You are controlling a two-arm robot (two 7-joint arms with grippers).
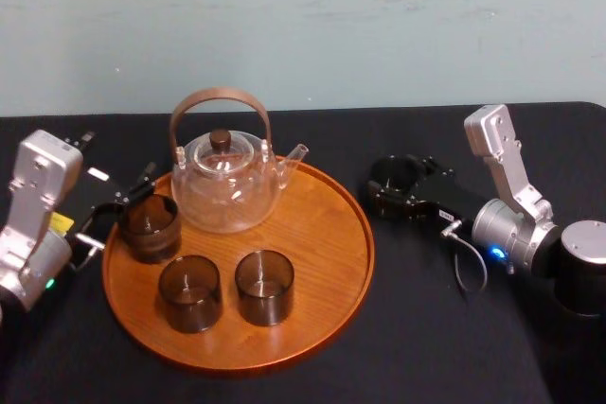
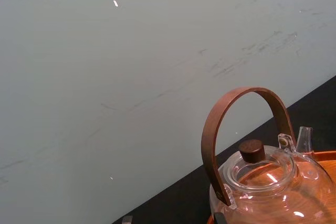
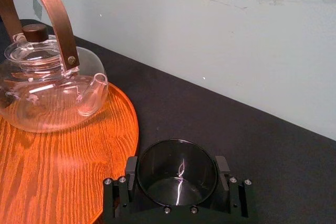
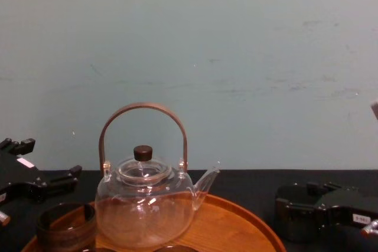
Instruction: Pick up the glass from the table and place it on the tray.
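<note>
Care matters on the lift, I'd say: raise the glass (image 3: 177,182) straight up, clear the tray's (image 1: 322,234) rim, and keep away from the teapot (image 1: 227,186) spout. The glass stands on the surface just right of the tray, apparently pinched between the fingers of the right tool (image 1: 390,182). The left tool (image 1: 115,207) rests spread at the tray's left edge.

Right tool (image 1: 393,184) seemingly clamped, left tool (image 1: 123,207) spread

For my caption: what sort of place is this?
Likely a robotics lab bench: black-covered table, bare pale wall, right gripper around a glass, left gripper by the tray.
</note>
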